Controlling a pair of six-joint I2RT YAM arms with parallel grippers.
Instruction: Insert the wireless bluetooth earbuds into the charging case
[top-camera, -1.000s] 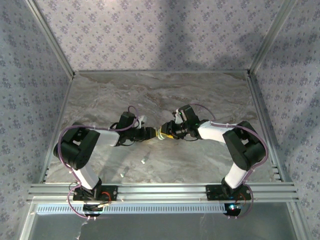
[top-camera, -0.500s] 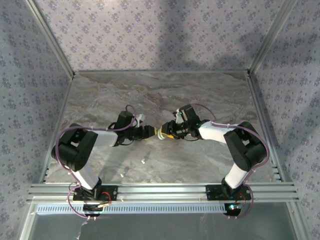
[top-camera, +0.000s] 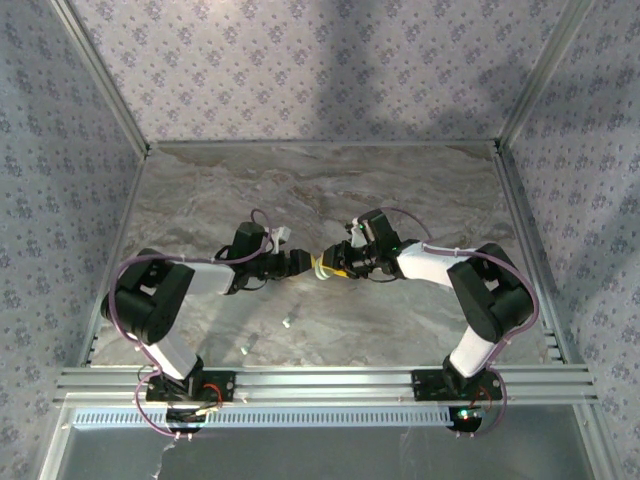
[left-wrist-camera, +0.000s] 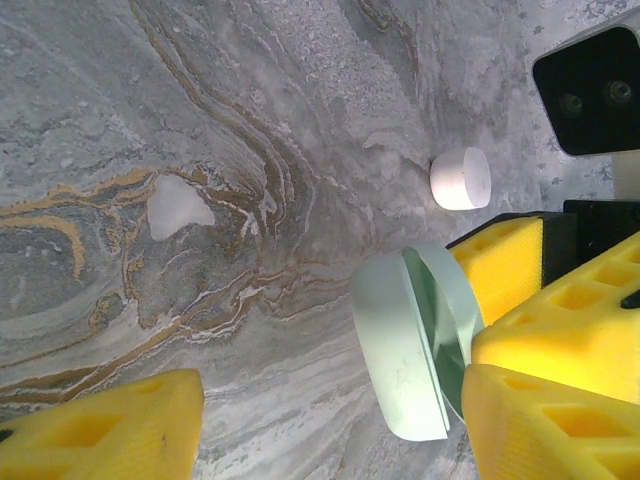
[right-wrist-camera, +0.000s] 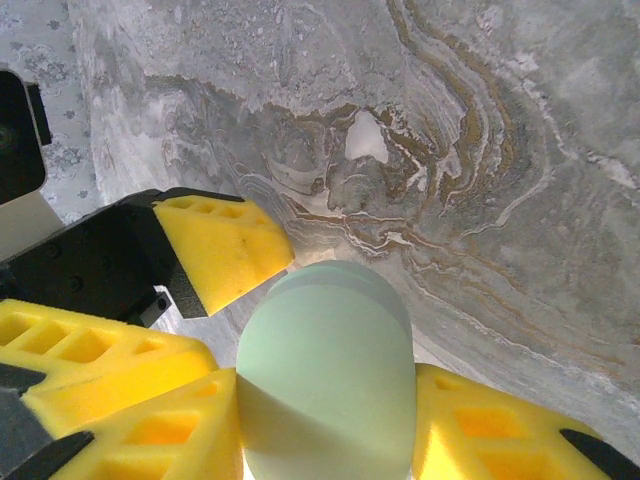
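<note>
Mid-desk: my two grippers meet tip to tip on the marble desk (top-camera: 400, 190), about midway between its left and right edges.
Right gripper (right-wrist-camera: 330, 400) (top-camera: 328, 268): clenched on the mint charging case (right-wrist-camera: 330, 350) (left-wrist-camera: 400, 340), with a yellow finger (right-wrist-camera: 500, 430) against each flank.
Left gripper (left-wrist-camera: 330, 400) (top-camera: 303, 264): released, jaws part open and grasping nothing. One finger (left-wrist-camera: 550, 420) sits just beside the case, the other (left-wrist-camera: 100, 430) well apart from it.
Charging case: seen edge-on from my left wrist, its two halves appear slightly parted.
Earbuds (top-camera: 287, 322): tiny white bits lying on the desk toward the near edge, left of centre. A second earbud (top-camera: 245, 350) lies nearer that edge, and both are well apart from my grippers.
Small white piece (left-wrist-camera: 460, 178): on the desk just beyond the case. I cannot tell what it is.
</note>
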